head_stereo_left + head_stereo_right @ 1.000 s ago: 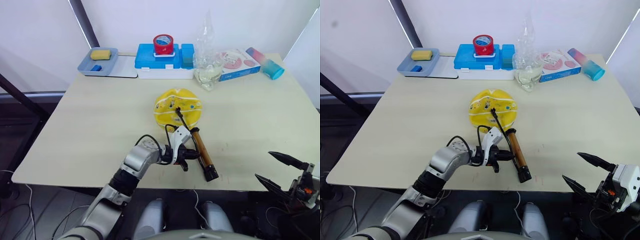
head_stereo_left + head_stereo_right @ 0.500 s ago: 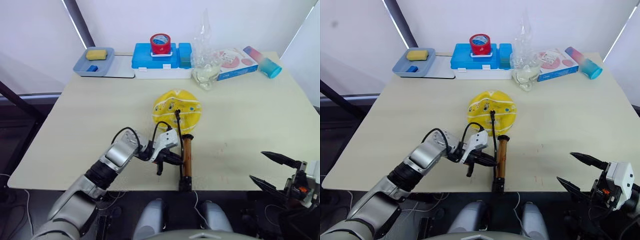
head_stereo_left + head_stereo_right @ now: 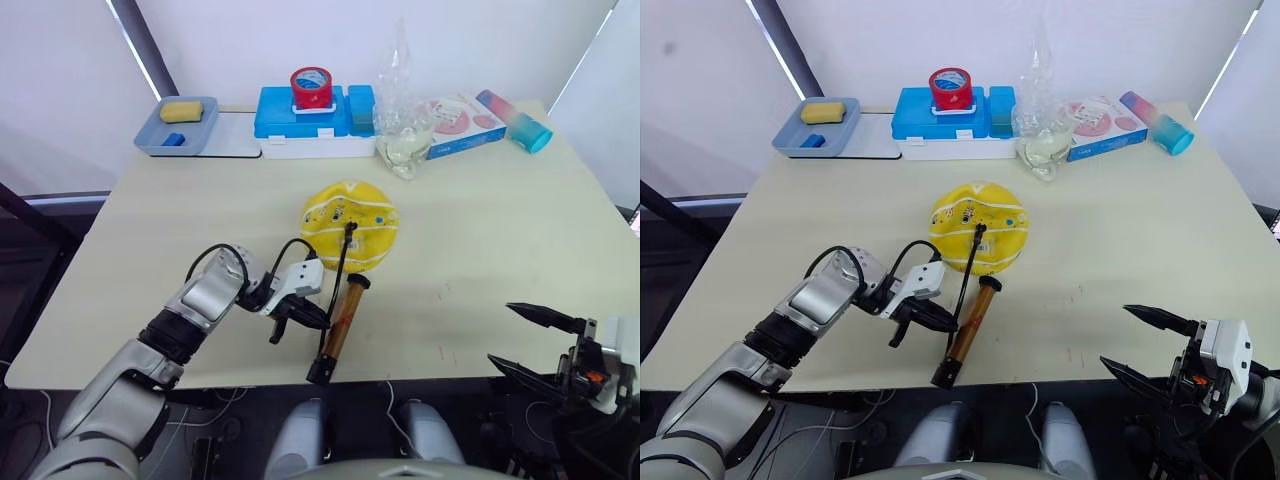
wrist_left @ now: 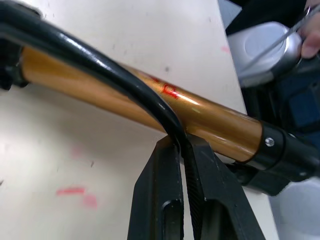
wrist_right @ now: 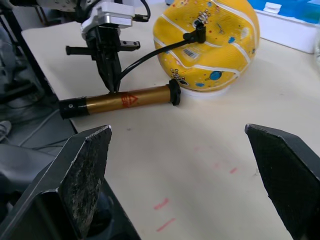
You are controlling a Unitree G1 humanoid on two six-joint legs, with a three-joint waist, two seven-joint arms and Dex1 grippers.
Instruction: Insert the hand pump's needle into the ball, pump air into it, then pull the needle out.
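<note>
Ball [image 3: 350,211] mid-table, needle fitting [image 5: 201,31] seated on top. Pump [image 3: 338,324] lies just in front, tail over the table [image 3: 500,230] edge. Left gripper [image 4: 181,165] pinches the hose [image 3: 338,268] beside the tube. Right gripper [image 5: 182,175] splayed, empty, off the near edge. Pull along the needle's axis, slowly. Blue box [image 3: 305,110] and tray [image 3: 180,127] well clear.

Head pair high over table [image 3: 500,230]; wrist views low, sharing pump [image 5: 125,100].
</note>
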